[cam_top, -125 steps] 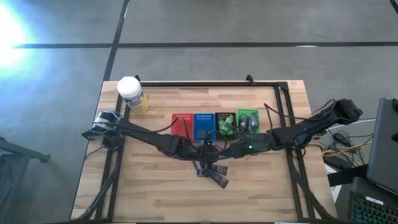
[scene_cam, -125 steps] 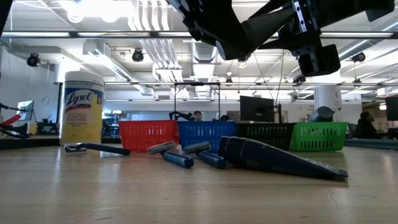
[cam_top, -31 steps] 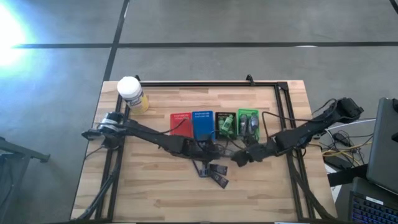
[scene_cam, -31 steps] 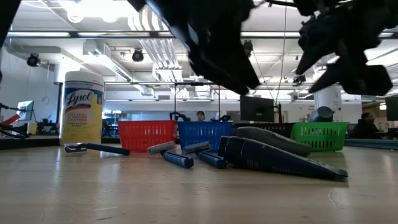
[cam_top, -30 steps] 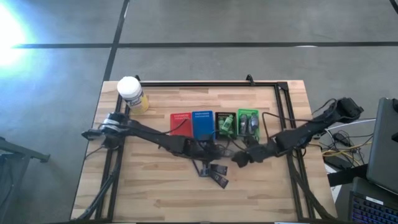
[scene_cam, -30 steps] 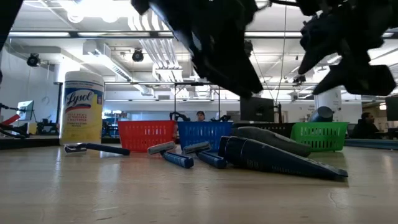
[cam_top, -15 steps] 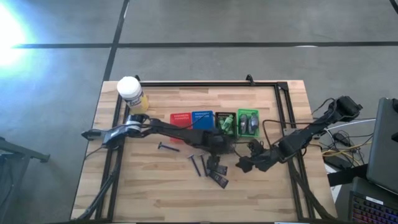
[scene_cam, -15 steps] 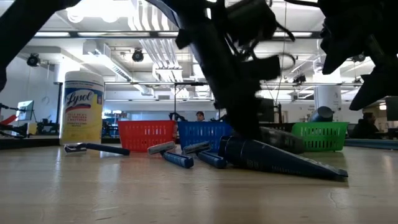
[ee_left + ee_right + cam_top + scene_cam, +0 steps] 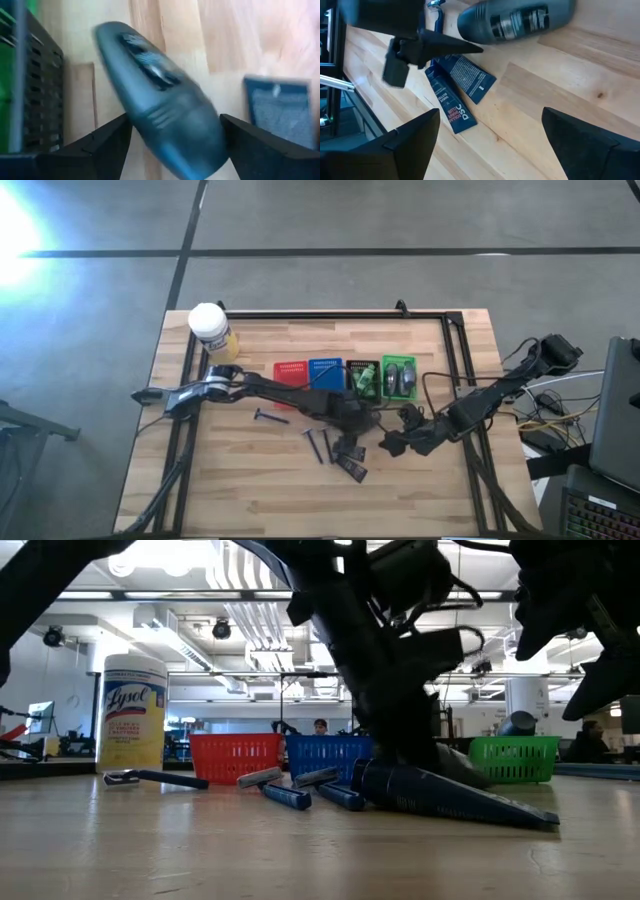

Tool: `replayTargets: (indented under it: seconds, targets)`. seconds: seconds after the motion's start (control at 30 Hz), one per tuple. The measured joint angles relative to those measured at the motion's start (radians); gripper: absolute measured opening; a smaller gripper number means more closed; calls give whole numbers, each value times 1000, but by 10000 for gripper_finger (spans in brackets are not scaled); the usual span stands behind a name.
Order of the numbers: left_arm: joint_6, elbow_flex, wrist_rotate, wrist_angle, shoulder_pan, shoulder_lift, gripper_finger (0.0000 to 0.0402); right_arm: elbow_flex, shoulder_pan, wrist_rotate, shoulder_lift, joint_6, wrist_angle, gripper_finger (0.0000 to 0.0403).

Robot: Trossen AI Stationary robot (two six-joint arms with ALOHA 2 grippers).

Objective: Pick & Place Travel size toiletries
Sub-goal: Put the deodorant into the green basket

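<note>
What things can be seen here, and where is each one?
jar: one, yellow, white cap, far left table corner
baskets: four in a row, red, blue, black, green
razors: three, dark, before the baskets
packets: at least two, dark blue, beside the razors
grey tubes: two in the green basket, one loose
green tubes: count unclear, black basket
left gripper: at the loose tube
right gripper: jaws open, right of the packets
</note>
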Motion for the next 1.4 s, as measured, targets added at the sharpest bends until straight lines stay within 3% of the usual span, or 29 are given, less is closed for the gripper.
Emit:
replayTargets:
  seconds: [0.23, 0.47, 0.63, 0.87, 1.17, 1.4]
  targets:
    - [-61, 3, -82, 66, 2, 0, 300, 0, 0, 0, 0, 2, -2, 326]
    - [-44, -13, -94, 111, 2, 24, 297, 0, 0, 0, 0, 2, -2, 316]
    - [-27, -15, -87, 116, 1, 42, 277, 0, 0, 6, 0, 2, -6, 310]
    - [-4, -16, -87, 122, -1, 39, 214, 0, 0, 24, 0, -9, 5, 311]
    - [1, 4, -98, 74, -15, 29, 213, 0, 15, 29, 0, -10, 41, 289]
    - [1, 4, -98, -8, -32, -58, 213, 0, 115, 186, -2, 37, -11, 277]
